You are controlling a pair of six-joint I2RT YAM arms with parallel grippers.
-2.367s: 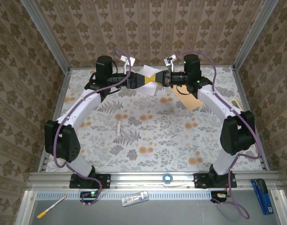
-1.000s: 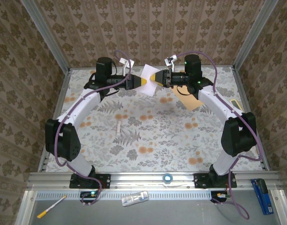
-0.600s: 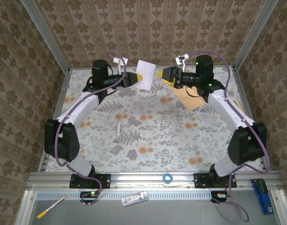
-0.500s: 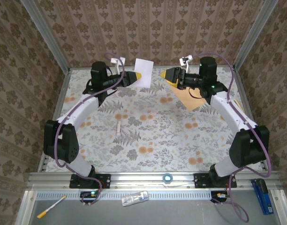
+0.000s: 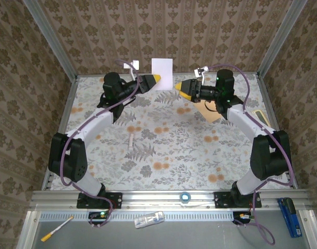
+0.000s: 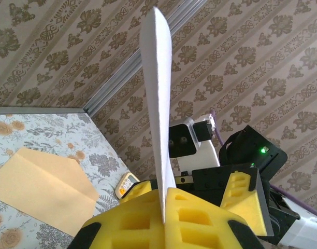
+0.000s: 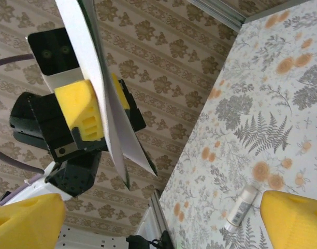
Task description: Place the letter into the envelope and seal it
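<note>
My left gripper [image 5: 154, 78] is shut on the left edge of the letter [image 5: 162, 73], a white sheet held upright in the air near the back wall. From the left wrist the letter [image 6: 157, 98] is edge-on, pinched between the yellow pads [image 6: 200, 218]. My right gripper [image 5: 179, 87] hangs open just right of the sheet, apart from it. In the right wrist view its jaws [image 7: 158, 223] stand wide with the letter [image 7: 99, 98] beyond them. The tan envelope [image 5: 214, 112] lies flat on the cloth at the back right, partly under my right arm, flap open [image 6: 44, 184].
A small white tube [image 5: 131, 141] lies on the floral tablecloth left of centre [image 7: 241, 207]. A pale yellow calculator [image 5: 259, 114] sits by the right edge. A tape roll [image 5: 185, 197], a pen [image 5: 57, 228] and a blue tool [image 5: 289, 210] lie along the front rail.
My right gripper let go of the letter, opened and drew back to the right. The left gripper closed on the letter and moved it toward the back wall.
</note>
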